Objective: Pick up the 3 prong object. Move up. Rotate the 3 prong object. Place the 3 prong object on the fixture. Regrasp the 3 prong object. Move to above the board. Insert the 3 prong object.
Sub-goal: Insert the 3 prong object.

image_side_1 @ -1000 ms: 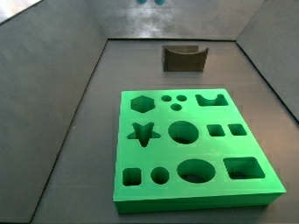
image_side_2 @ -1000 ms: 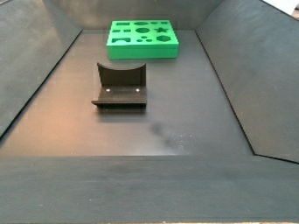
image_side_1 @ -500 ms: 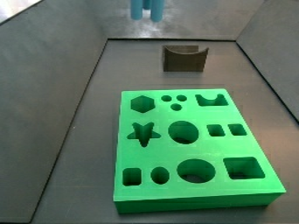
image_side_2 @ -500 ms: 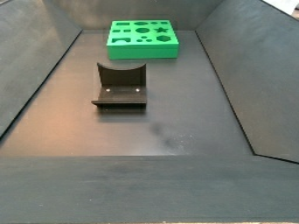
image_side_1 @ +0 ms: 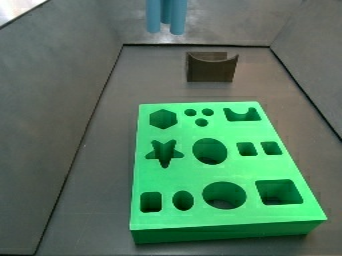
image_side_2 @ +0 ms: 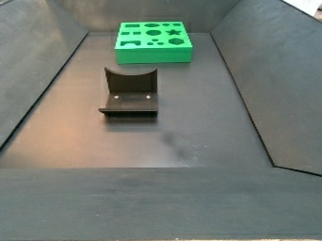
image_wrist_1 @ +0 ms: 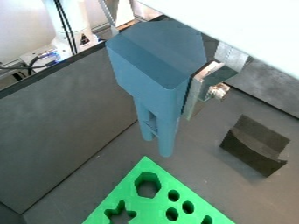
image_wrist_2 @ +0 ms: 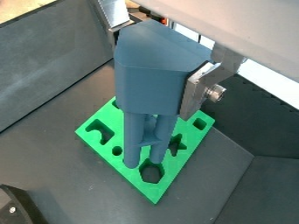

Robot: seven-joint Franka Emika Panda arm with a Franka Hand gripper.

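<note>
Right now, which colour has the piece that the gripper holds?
Blue-grey. The 3 prong object, clamped in the gripper above the green board, shows best in a wrist view.

The dark grey worktop is matt, and it has a paler smudge near its middle. Grey walls rise slanted from the worktop's long edges. In a wrist view, black cables hang beyond the worktop's edge, in front of a white surface.

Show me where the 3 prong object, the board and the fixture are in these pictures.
3 prong object (image_wrist_1: 156, 131), a wrist view, on its prongs, held in the gripper (image_wrist_1: 201, 87).
board (image_side_1: 221, 170), a side view, on its green top face among the holes.
fixture (image_side_2: 130, 91), a side view, on its dark upright part.
</note>
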